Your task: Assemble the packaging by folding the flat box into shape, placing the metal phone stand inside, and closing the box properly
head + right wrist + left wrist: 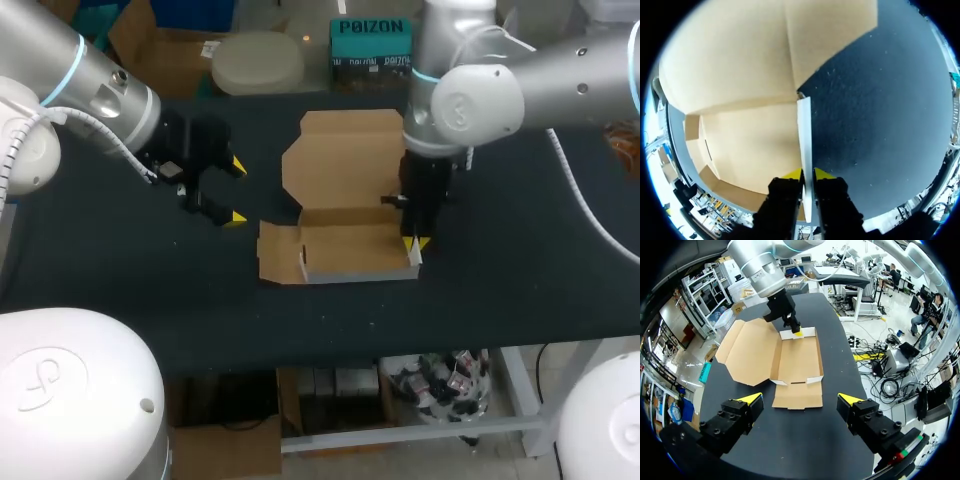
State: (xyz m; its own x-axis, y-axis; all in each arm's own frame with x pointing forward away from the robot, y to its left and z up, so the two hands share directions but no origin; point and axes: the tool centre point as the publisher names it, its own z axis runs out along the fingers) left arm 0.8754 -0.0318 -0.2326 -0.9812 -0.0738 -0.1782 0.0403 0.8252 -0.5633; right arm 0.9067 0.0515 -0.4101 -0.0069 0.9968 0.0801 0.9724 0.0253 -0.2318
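The brown cardboard box (345,240) sits in the middle of the black desk (120,290). It is only partly folded. Its big lid (340,160) lies open and flat on the far side. The bottom part has a low white wall along the near edge. The flap on the left side (277,252) lies flat on the desk and points at the left hand. The wall on the right side (804,130) stands straight up. The right hand (413,243) comes down from above onto this right wall. Its two yellow tips are very close together and pinch the thin wall from both sides, one tip inside the box and one outside. The right wrist view shows the wall going straight out from between the fingers, with the inside of the box on one side and bare desk on the other. The left hand (225,190) hangs over the desk, left of the box and a little apart from it. Its fingers are spread wide and it holds nothing. In the left wrist view the box lies ahead of its open fingers, with the right hand at the far end of the box.
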